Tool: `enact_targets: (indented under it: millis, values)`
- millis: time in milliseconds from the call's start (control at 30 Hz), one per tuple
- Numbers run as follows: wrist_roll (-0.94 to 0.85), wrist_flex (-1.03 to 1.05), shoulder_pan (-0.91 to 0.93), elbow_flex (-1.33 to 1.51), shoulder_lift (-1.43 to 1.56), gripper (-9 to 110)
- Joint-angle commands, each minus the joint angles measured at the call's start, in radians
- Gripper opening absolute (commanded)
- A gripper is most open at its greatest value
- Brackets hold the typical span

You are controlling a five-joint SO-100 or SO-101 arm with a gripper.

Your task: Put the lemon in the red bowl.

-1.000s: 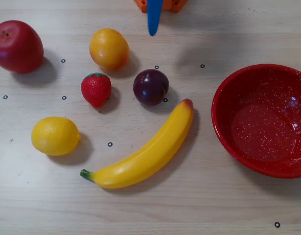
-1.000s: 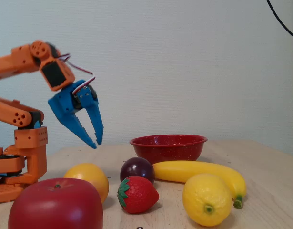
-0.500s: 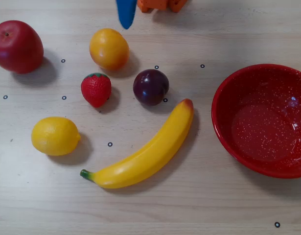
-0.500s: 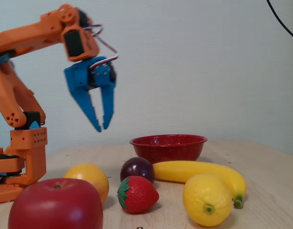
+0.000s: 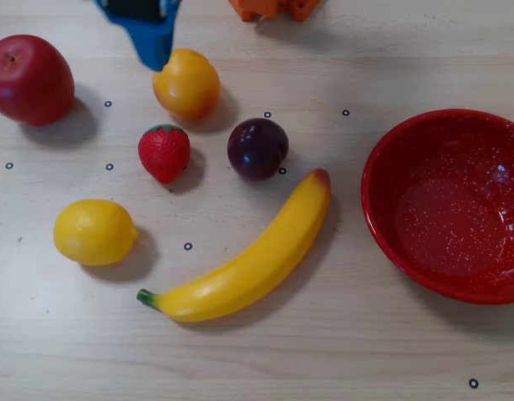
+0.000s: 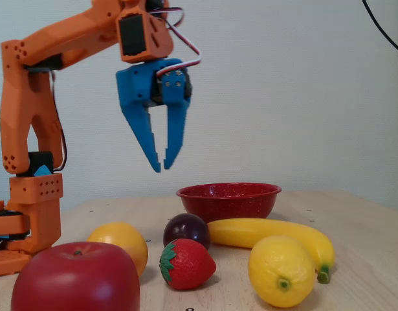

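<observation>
The lemon is a pale yellow oval fruit lying at the left of the table in the overhead view; in the fixed view it sits at the front, nub facing the camera. The red bowl with white speckles stands empty at the right edge; in the fixed view it is at the back. My blue gripper hangs high above the table, fingertips pointing down and nearly closed, holding nothing. Only its tip shows at the top of the overhead view, far from the lemon.
A red apple, an orange-yellow round fruit, a strawberry, a dark plum and a long banana lie on the table too. The orange arm base stands at the fixed view's left.
</observation>
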Motion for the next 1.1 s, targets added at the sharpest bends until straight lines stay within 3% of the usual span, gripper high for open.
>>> enact_targets:
  millis: [0,200,367,700,900,1067]
  values:
    - [0.040,0.023,-0.057,-0.153,-0.012,0]
    - [0.126,0.054,-0.103,-0.319,-0.172,0]
    - [0.169,0.094,-0.129,-0.442,-0.288,8]
    - [0.213,0.109,-0.155,-0.563,-0.420,42]
    - [0.209,0.072,-0.150,-0.617,-0.502,56]
    - [0.207,0.009,-0.133,-0.632,-0.555,61]
